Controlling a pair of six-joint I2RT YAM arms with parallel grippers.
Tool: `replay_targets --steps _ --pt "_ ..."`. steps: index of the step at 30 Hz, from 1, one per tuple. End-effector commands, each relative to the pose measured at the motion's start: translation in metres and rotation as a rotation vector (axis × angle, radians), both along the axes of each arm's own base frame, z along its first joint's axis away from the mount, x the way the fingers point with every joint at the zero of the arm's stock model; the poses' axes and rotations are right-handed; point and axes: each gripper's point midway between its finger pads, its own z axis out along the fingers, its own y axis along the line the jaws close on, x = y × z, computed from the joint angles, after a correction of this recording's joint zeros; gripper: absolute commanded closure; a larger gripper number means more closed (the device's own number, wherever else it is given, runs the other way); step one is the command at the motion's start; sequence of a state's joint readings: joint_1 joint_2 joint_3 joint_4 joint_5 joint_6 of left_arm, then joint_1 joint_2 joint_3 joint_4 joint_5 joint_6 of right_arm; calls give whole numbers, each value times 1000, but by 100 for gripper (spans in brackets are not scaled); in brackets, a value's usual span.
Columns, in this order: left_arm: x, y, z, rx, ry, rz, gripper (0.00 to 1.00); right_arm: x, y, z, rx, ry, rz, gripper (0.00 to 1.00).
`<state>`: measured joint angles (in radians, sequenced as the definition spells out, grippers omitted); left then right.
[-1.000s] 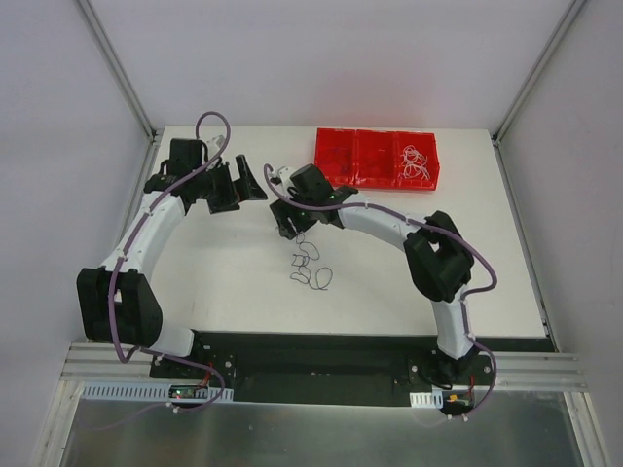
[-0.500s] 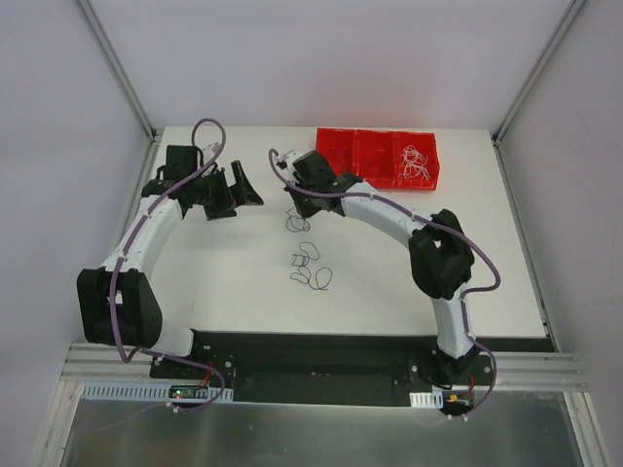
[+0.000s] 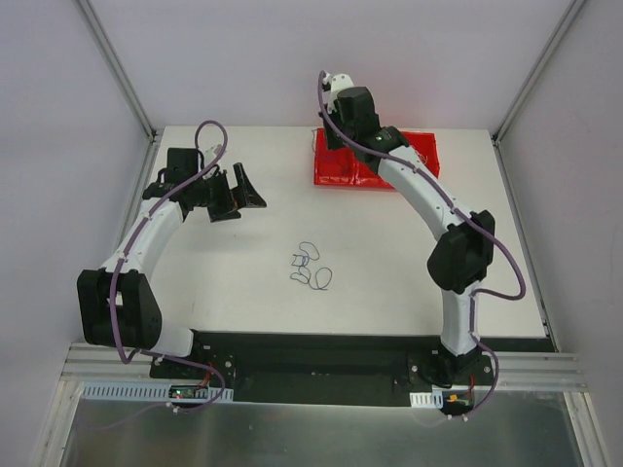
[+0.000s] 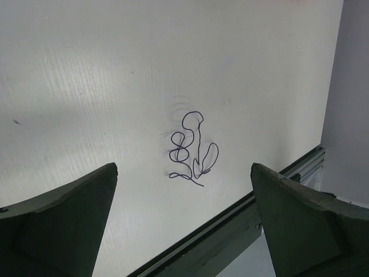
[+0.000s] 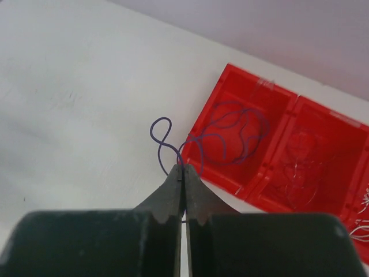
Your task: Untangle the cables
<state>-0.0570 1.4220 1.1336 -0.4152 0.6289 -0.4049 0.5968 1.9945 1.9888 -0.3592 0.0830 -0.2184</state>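
Observation:
A dark purple-blue cable (image 3: 311,268) lies in curly loops mid-table, also in the left wrist view (image 4: 193,151). My left gripper (image 3: 240,190) hovers at the back left, far from it, jaws wide open (image 4: 184,167) and empty. My right gripper (image 3: 334,144) is raised over the left end of the red tray (image 3: 326,178). Its jaws (image 5: 184,167) are shut on a thin purple cable (image 5: 159,153), which loops just beyond the fingertips, above the table beside the tray's edge. The held strand shows faintly in the top view.
The red tray (image 5: 277,144) has three compartments: no cables in the left one or the middle, white cables (image 5: 360,228) at the right. Grey walls enclose the table; a black rail runs along its near edge (image 4: 230,228).
My right gripper shut on a purple strand at the clump, lifted it and swung back to the red tray's left end. The left arm barely moved.

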Motion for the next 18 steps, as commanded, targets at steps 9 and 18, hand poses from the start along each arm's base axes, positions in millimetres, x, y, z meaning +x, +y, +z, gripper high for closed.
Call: replay_targets --steps 9,18 --pt "-2 -8 14 -75 -46 -38 1 92 -16 -2 81 -112 -159 99" --pt "-2 -10 13 -88 -41 -44 1 137 -20 -72 164 -45 -252 99"
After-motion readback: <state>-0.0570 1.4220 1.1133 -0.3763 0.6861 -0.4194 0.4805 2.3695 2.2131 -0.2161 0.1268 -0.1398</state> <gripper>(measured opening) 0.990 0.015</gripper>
